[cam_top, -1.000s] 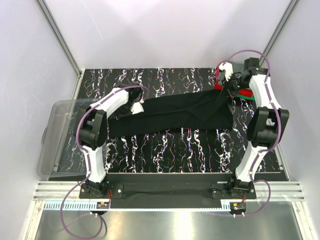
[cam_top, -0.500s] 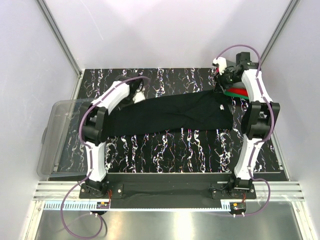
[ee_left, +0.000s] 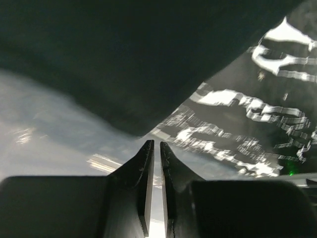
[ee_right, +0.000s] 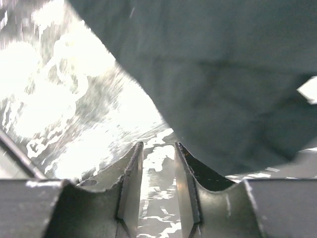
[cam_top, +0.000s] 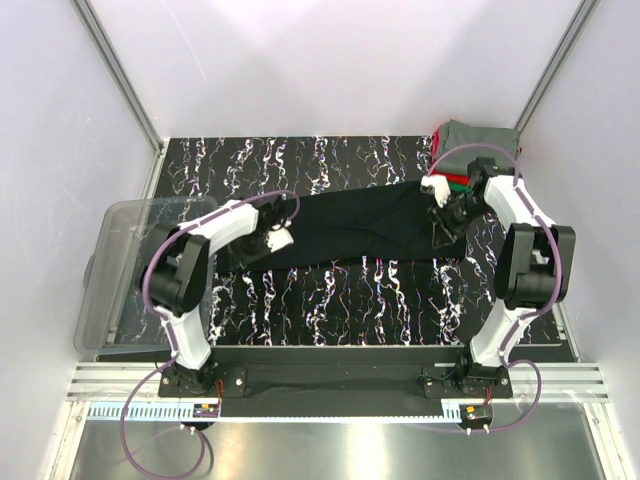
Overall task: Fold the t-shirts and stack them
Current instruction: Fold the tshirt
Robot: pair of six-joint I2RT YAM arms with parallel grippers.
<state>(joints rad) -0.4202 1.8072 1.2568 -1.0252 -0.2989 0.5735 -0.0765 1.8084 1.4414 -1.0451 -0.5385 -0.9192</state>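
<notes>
Well, the black t-shirt (cam_top: pixel 360 225) is soft and floppy; left gripper (ee_left: pixel 156 144) and right gripper (ee_right: pixel 157 145) are a bit open, empty; grab the edge just ahead

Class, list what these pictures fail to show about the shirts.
- Top view: the grey shirt covers the shirts beneath, so their number is unclear.
- Top view: the right arm hides part of the black shirt's right end.
- Wrist views: blurred, cropped cloth; folds unreadable.
</notes>
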